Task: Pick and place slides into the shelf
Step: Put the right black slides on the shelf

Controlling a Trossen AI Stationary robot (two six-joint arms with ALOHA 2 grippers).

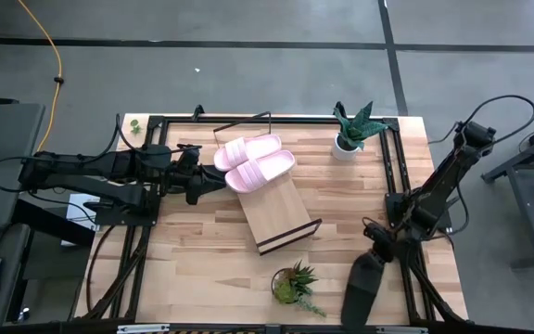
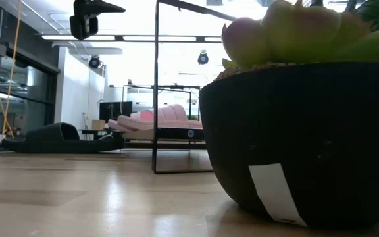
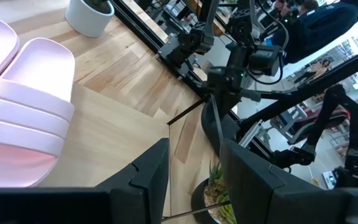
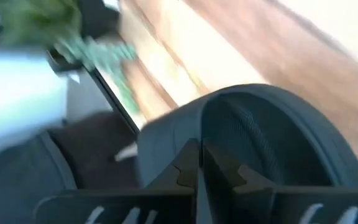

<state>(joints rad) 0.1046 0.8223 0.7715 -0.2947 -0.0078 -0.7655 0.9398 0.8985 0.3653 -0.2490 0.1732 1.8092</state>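
My right gripper (image 1: pixel 379 243) was clamped on the strap of a black slide (image 1: pixel 362 288) near the table's (image 1: pixel 360 199) front right corner; soft, light foam, best pinched there.

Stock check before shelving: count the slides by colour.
Pink slides: 2
Black slides: 2
Total: 4
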